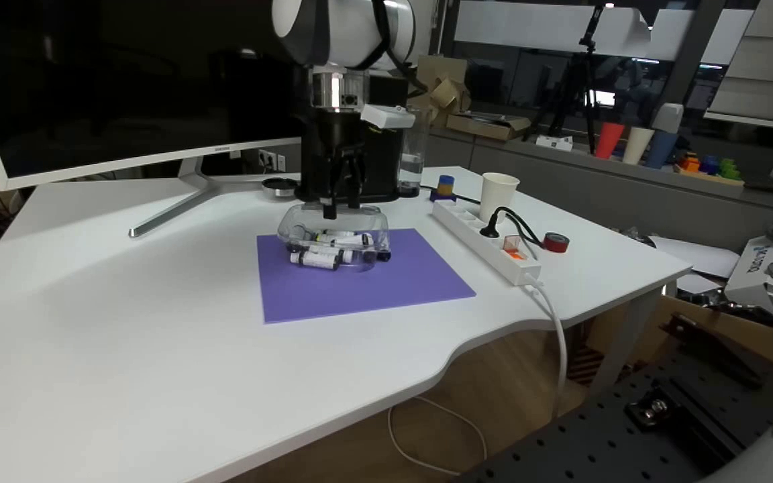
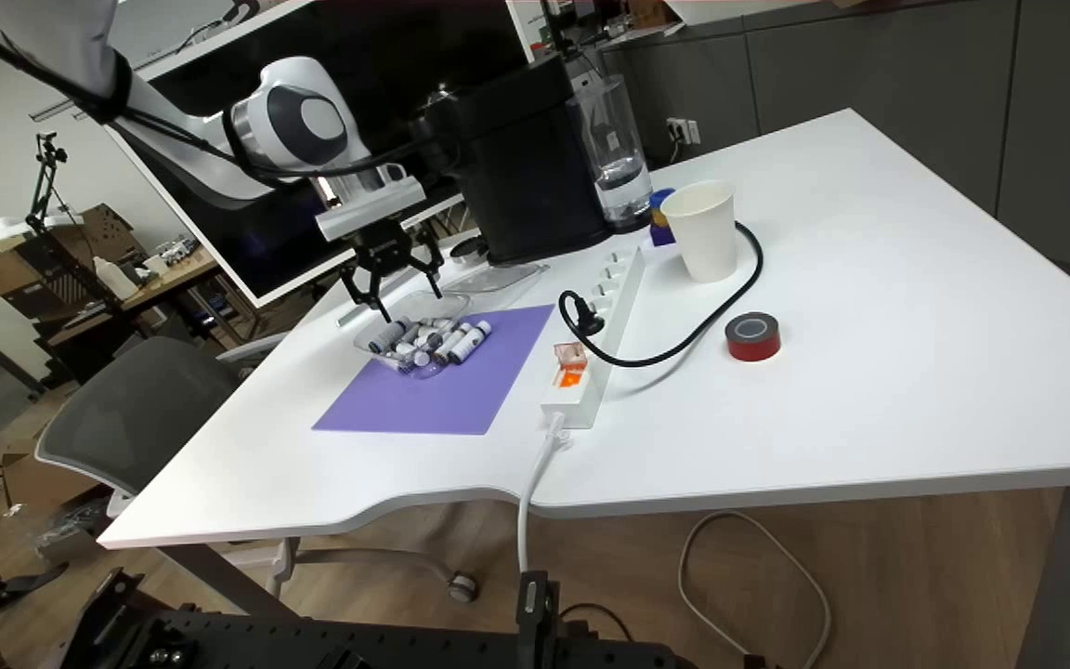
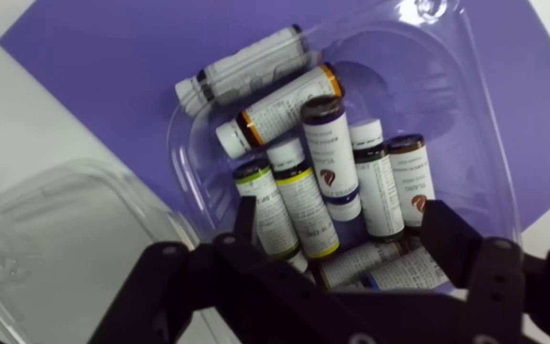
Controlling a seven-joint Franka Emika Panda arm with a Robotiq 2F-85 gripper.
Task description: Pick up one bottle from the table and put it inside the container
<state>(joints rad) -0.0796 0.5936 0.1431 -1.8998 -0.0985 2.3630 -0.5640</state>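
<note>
A clear plastic container [image 1: 378,225] [image 2: 414,307] [image 3: 490,119] sits on the purple mat [image 1: 359,295] [image 2: 405,409] [image 3: 112,71] on the white table [image 1: 158,349] [image 2: 916,372]. It holds several small dark bottles with white labels, among them a yellow-ringed bottle [image 3: 307,212]. One white-capped bottle [image 1: 316,259] [image 2: 470,342] [image 3: 256,64] lies at its edge, apparently outside on the mat. My gripper [image 1: 341,204] [image 2: 412,307] [image 3: 343,224] is open and empty above the container, pointing down, apart from the bottles. A tall black box-shaped unit [image 1: 386,147] [image 2: 526,167] stands behind; no opening shows.
A clear lid-like tray [image 2: 498,277] [image 3: 65,248] lies beside the container. A clear water tank [image 2: 619,158] adjoins the black unit. A white power strip [image 1: 480,241] [image 2: 581,395], paper cup [image 1: 497,194] [image 2: 707,242] and red tape roll [image 1: 556,243] [image 2: 753,344] stand to one side. A monitor [image 1: 125,87] stands behind.
</note>
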